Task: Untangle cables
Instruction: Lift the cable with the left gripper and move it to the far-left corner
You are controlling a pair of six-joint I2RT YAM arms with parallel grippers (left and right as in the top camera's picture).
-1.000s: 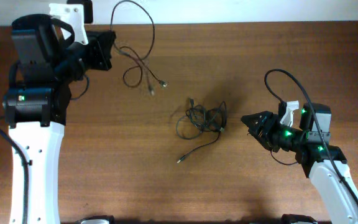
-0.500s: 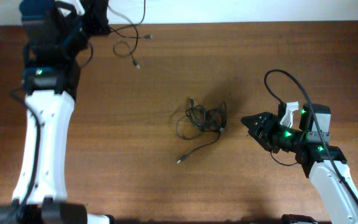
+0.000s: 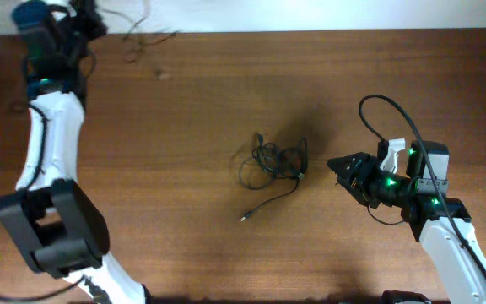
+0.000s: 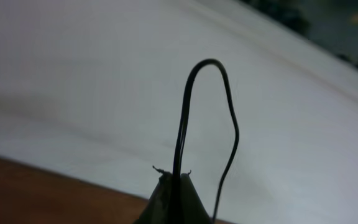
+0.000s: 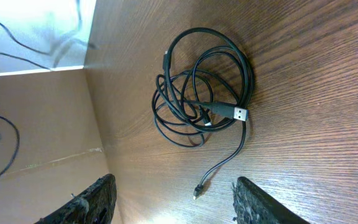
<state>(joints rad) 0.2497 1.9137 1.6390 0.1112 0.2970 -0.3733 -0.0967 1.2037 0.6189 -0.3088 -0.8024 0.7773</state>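
Note:
A knotted bundle of thin black cables (image 3: 275, 160) lies at the table's middle, one loose end (image 3: 245, 218) trailing toward the front. In the right wrist view the bundle (image 5: 201, 93) shows a silver USB plug (image 5: 239, 114) and a small plug (image 5: 196, 195). My right gripper (image 3: 334, 164) is open and empty just right of the bundle; its fingers (image 5: 173, 202) frame the trailing end. My left gripper (image 3: 87, 13) is raised at the far left corner, shut on a separate black cable (image 4: 182, 130) that loops above its tips (image 4: 174, 177); the strand (image 3: 146, 35) hangs blurred over the back edge.
The table's back edge (image 3: 310, 32) meets a white wall. My left arm (image 3: 49, 143) stretches along the left side. A thick black robot wire (image 3: 378, 105) arches above my right arm (image 3: 445, 245).
My left arm has swung down and back to the far left corner, carrying the separate cable off the table. The bundle and the right arm have not moved.

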